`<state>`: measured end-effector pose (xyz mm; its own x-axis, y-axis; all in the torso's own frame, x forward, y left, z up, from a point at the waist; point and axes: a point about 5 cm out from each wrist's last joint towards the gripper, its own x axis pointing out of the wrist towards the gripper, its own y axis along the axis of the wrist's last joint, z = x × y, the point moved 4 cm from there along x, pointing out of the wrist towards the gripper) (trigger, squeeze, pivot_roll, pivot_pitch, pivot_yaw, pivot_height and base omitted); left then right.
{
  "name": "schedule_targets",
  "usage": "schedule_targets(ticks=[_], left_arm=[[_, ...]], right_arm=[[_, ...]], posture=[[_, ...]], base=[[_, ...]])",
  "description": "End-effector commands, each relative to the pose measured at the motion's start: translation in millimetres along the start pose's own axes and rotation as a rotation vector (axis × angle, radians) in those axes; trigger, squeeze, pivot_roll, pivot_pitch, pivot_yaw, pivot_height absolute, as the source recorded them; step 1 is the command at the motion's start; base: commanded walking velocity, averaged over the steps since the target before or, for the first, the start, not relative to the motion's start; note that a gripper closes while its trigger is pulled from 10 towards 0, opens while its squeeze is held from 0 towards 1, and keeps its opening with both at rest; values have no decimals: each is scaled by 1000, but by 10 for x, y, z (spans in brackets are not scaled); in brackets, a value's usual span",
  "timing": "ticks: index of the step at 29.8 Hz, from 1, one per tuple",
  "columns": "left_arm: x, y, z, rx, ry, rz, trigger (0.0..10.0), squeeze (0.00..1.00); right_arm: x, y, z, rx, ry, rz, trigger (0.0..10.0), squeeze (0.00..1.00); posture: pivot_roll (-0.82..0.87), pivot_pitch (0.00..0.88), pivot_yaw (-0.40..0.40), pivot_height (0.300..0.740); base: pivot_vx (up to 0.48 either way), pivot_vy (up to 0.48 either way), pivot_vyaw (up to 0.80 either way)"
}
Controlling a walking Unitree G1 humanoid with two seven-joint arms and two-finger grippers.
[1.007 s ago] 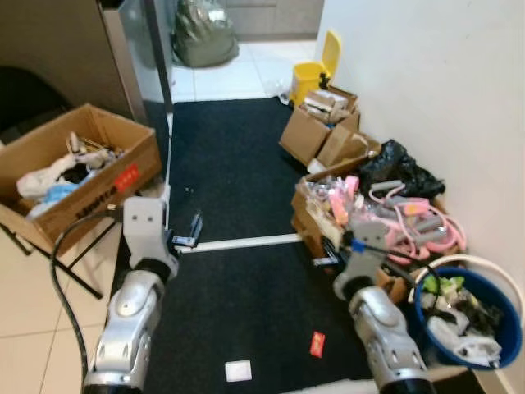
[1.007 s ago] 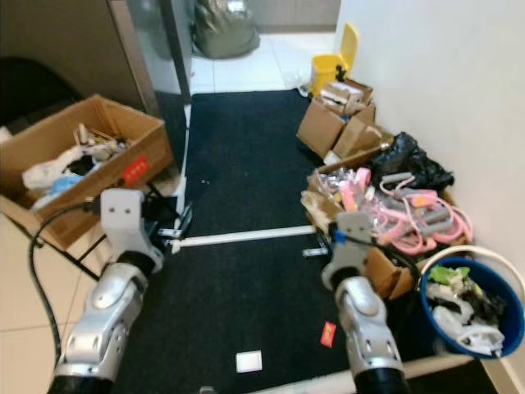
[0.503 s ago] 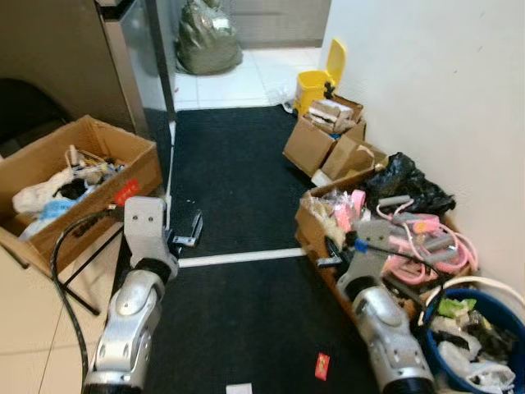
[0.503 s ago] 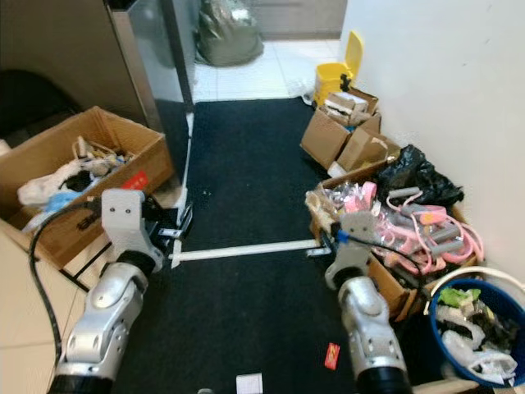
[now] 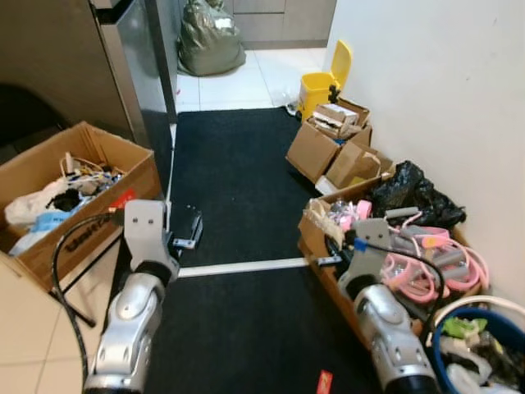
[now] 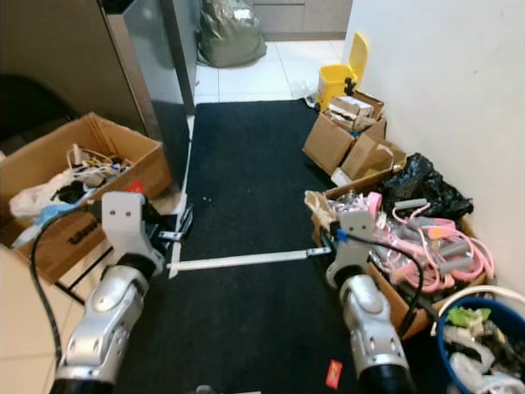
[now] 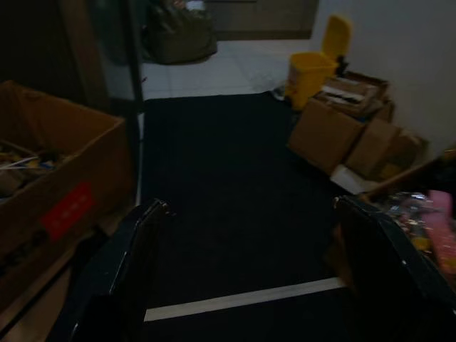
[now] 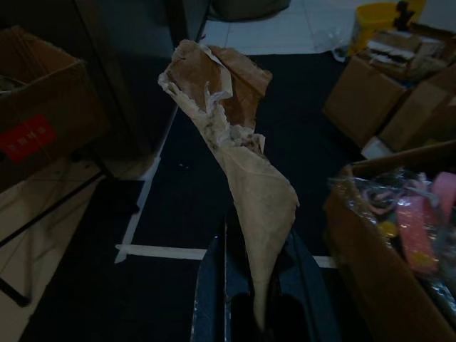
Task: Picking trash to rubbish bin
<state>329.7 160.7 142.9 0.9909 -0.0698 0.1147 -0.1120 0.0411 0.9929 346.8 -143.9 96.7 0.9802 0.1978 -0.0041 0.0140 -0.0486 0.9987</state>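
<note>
The right gripper (image 8: 253,285) has its fingers clamped on a crumpled brown paper (image 8: 239,149), its long axis running out along them. The blue bin (image 5: 484,349) sits lower right, nearest this arm. The left gripper (image 7: 249,263) gapes wide, holding nothing.

Crumpled brown paper scrap (image 8: 239,149), matt black carpet (image 5: 238,164), corrugated cardboard boxes (image 5: 328,148), glossy blue plastic bin (image 6: 484,345).

The black carpet (image 5: 234,176) runs open down the middle. Cardboard boxes (image 5: 328,148) and a box of pink cables (image 5: 410,254) crowd its right edge. An open cardboard box (image 5: 70,193) and a dark cabinet (image 5: 74,66) hem the left.
</note>
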Motion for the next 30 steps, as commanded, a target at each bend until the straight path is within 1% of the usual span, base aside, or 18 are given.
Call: schedule_targets(ticks=[1, 9, 12, 15, 21, 30], left_arm=[[-10, -17, 24, 8, -10, -10, 10000, 0], [8, -16, 33, 16, -22, -5, 10000, 0], [1, -15, 19, 18, -19, -5, 10000, 0], [-9, -26, -3, 14, -8, -7, 10000, 0], [-39, -70, 26, 8, -11, -23, 10000, 0], [-29, -70, 34, 10, -17, -24, 10000, 0]], right_arm=[[-20, -23, 69, -16, -17, -9, 10000, 0], [36, 19, 41, -16, 8, 3, 10000, 0], [46, 29, 31, -16, 12, 7, 10000, 0], [38, 7, 2, -24, 26, 5, 10000, 0], [-2, -30, 23, -31, 15, -5, 10000, 0], [-12, -55, 10, -32, 15, -8, 10000, 0]], posture=[[53, 127, -2, 740], [60, 96, -5, 740], [61, 109, -6, 740], [63, 97, -8, 740], [55, 106, 0, 740], [56, 114, 1, 740]], base=[[334, 0, 0], [333, 0, 0], [333, 0, 0], [331, 0, 0], [334, 0, 0], [335, 0, 0]])
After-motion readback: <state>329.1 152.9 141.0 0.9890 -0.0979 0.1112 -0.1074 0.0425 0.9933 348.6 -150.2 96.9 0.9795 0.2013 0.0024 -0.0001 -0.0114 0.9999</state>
